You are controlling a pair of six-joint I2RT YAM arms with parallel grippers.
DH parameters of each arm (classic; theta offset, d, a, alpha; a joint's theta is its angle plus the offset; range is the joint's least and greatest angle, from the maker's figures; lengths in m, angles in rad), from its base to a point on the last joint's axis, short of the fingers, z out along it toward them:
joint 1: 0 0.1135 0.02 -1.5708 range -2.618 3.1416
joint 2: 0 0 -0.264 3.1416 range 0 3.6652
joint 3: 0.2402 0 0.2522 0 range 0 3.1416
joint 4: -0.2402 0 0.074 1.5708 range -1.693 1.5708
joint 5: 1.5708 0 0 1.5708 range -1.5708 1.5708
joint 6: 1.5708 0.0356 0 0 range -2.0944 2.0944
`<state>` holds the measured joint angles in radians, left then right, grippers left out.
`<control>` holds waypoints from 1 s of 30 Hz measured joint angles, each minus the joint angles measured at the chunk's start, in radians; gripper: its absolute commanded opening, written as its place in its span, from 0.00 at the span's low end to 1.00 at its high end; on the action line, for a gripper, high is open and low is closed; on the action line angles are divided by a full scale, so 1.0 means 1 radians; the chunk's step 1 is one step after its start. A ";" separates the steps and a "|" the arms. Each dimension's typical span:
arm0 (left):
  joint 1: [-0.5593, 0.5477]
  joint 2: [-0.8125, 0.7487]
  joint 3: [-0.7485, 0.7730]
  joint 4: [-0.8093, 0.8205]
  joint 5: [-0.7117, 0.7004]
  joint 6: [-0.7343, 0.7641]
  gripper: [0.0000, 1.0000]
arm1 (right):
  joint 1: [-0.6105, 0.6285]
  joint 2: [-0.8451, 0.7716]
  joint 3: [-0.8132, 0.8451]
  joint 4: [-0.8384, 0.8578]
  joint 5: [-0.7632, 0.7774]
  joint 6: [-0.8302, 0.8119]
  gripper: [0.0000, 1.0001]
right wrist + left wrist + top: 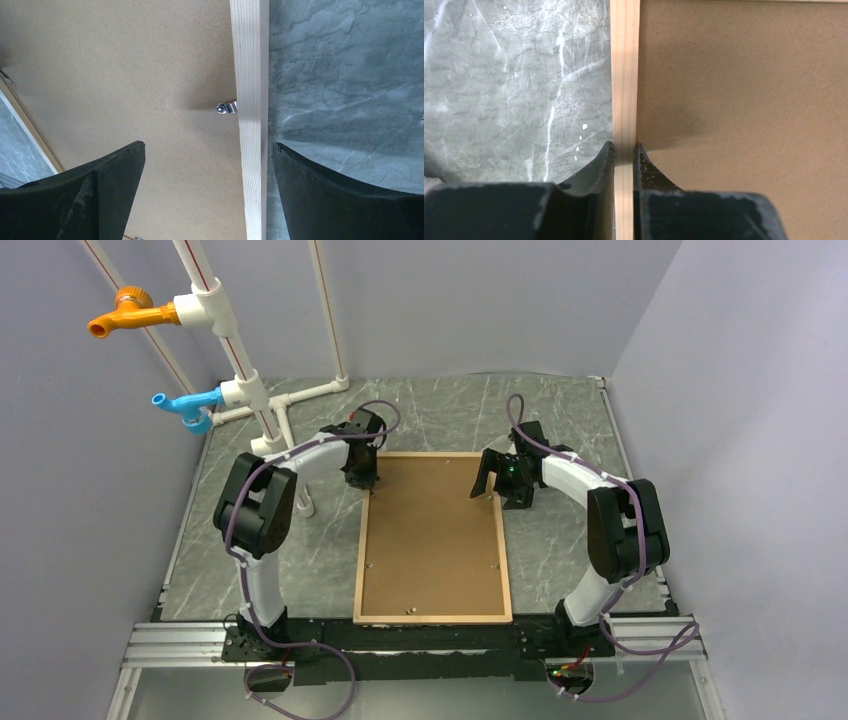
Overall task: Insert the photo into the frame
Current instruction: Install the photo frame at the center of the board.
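- The large rectangular picture frame (pixel 362 550) made of thin light natural-wood strips is lying flat in the middle of the grey marble-look desk (pixel 290 570), long side running away from the arm bases.
- A flat brown backing board (pixel 432 540) fills the whole inside of it. Can't tell what's under the board.
- The left gripper (pixel 366 483) is down at the frame's left strip, near the far left corner. Its wrist view shows the gripper (pixel 624 147) narrowed right down, one black finger on each side of the wood strip (pixel 625 75), so it's pinching the frame.
- The right gripper (pixel 500 490) hangs over the right strip near the far right corner. From its own camera it's spread wide (pixel 207 150) with nothing in it, one finger over the board (pixel 125 75) and the other over the desk, the strip (pixel 250 75) between them.
- A small silver metal clip (pixel 226 108) sticks out from that strip onto the board.
- Far left there's a white pipe rack (pixel 215 310) with an orange tap (pixel 120 312) and a blue tap (pixel 185 408).
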<state>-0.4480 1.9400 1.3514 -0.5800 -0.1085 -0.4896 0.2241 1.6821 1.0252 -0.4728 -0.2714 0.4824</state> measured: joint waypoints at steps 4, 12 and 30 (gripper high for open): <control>0.000 -0.006 -0.008 0.009 -0.002 0.003 0.00 | 0.000 0.003 0.000 0.000 0.000 0.000 1.00; 0.000 -0.038 -0.056 0.063 0.009 0.002 0.20 | 0.000 0.003 0.000 0.004 -0.003 0.000 0.99; 0.000 -0.050 -0.056 -0.027 0.006 -0.027 0.52 | 0.000 0.003 0.000 0.004 -0.019 0.000 1.00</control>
<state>-0.4477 1.8900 1.2953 -0.6075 -0.1020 -0.5171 0.2241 1.6852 1.0252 -0.4690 -0.2901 0.4828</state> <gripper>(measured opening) 0.553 0.993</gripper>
